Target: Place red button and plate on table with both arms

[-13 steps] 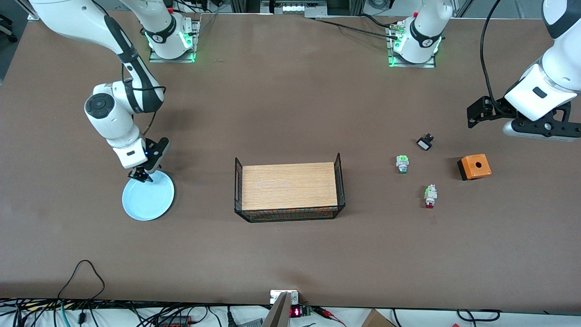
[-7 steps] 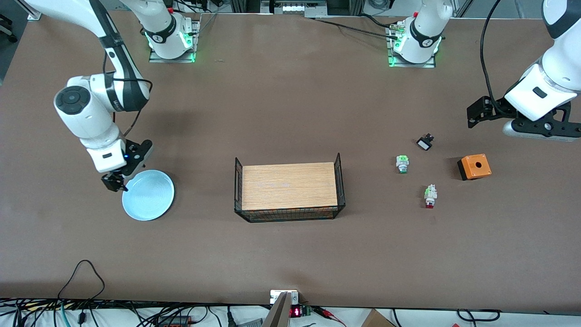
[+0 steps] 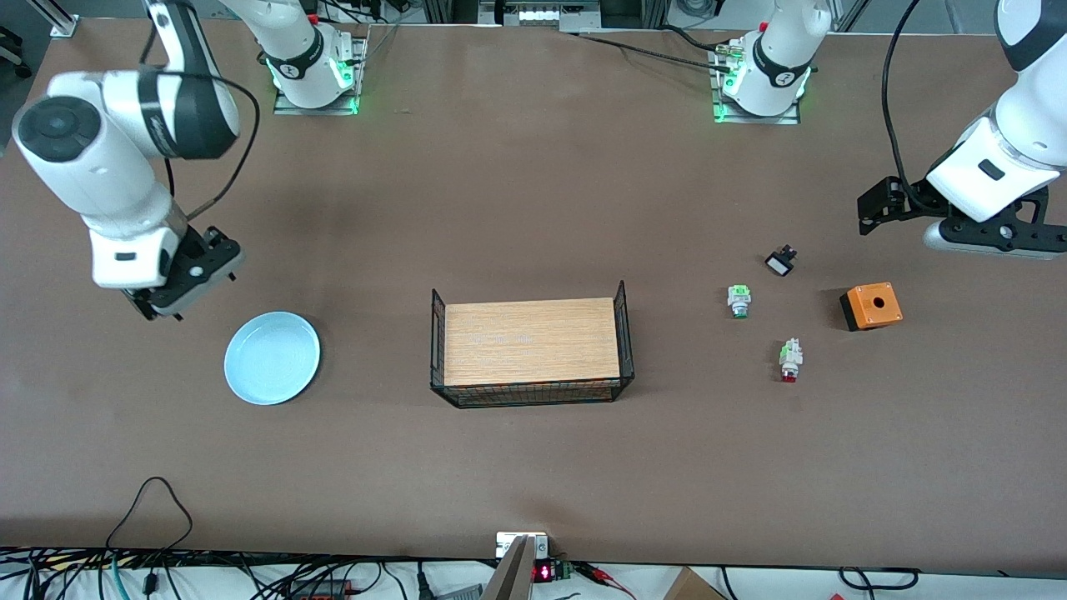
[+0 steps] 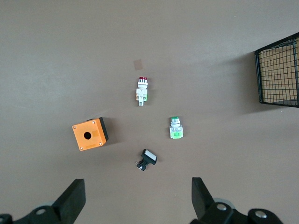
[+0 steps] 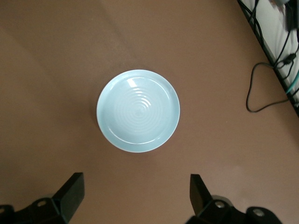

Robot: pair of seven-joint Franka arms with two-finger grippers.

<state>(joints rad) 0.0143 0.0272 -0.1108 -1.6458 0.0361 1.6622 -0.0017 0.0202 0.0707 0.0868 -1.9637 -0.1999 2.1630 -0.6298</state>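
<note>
The light-blue plate (image 3: pixel 272 358) lies flat on the brown table (image 3: pixel 533 467) toward the right arm's end; it also shows in the right wrist view (image 5: pixel 138 110). My right gripper (image 3: pixel 158 307) is open and empty, up in the air beside the plate and apart from it (image 5: pixel 135 186). The red button (image 3: pixel 790 360) lies on its side on the table toward the left arm's end, and shows in the left wrist view (image 4: pixel 142 88). My left gripper (image 3: pixel 988 236) hangs open and empty (image 4: pixel 138 191) high over the table near the orange box.
A black wire basket holding a light-wood board (image 3: pixel 531 350) stands mid-table. Near the red button lie a green-capped switch (image 3: pixel 738 300), a small black-and-white switch (image 3: pixel 780 262) and an orange box with a hole (image 3: pixel 871 306). Cables (image 3: pixel 150 500) run along the front edge.
My right gripper has lifted off the plate's rim and moved up and away toward the right arm's end. The plate stays where it was. The left arm has not moved.
</note>
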